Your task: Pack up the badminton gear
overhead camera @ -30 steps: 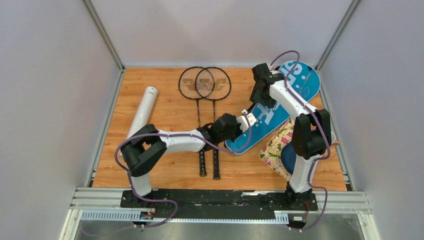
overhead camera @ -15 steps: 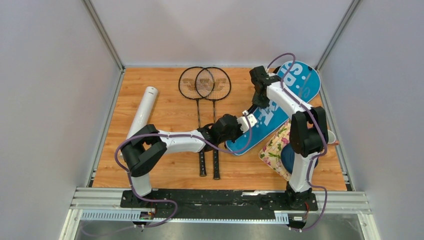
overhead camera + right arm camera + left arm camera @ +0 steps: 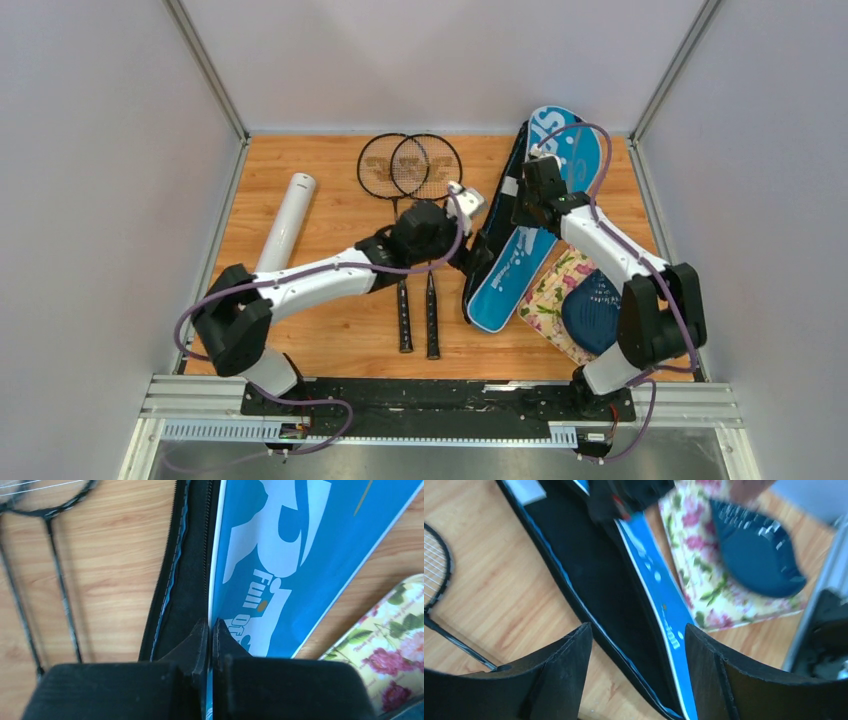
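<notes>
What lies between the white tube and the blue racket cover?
Two black rackets, heads overlapping, with the left arm crossing their shafts; the top view shows it.

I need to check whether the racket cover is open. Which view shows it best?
Top external: it alone shows the whole blue cover, top flap raised off the black lining. Left wrist shows a stretch of lining and blue edge; right wrist shows the right gripper pinching the flap's edge.

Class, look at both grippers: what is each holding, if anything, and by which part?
The right gripper is shut on the blue cover, pinching the edge of its top flap. The left gripper is open and holds nothing.
</notes>
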You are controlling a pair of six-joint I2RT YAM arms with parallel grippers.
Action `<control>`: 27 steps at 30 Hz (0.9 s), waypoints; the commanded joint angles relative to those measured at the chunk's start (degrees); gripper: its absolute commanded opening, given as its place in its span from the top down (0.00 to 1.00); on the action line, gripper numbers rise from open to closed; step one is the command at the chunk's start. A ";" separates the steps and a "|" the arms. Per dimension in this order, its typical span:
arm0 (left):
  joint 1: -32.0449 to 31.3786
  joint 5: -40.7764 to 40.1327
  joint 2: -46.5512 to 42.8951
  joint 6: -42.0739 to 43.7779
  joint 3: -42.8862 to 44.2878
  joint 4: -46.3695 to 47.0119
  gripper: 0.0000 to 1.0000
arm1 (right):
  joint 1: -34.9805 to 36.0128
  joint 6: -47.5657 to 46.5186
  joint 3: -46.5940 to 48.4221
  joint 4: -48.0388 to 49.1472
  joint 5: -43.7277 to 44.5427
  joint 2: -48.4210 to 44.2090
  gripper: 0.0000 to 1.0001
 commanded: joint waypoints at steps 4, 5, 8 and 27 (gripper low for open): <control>7.70 11.26 -6.47 -13.66 -1.09 2.29 0.25 | 0.13 -2.33 -14.13 26.29 -14.67 -14.67 1.00; 7.78 10.63 -4.99 -13.48 -0.05 1.07 0.25 | 0.22 -1.37 -17.02 29.18 -14.85 -17.03 1.00; 7.79 5.89 -0.86 -13.74 1.89 -0.95 0.25 | 0.39 -0.31 -20.11 32.36 -15.38 -19.95 1.00; 7.70 -9.68 -1.20 -9.17 -4.08 2.90 0.11 | -3.91 9.44 -40.25 38.17 -22.50 -38.32 1.00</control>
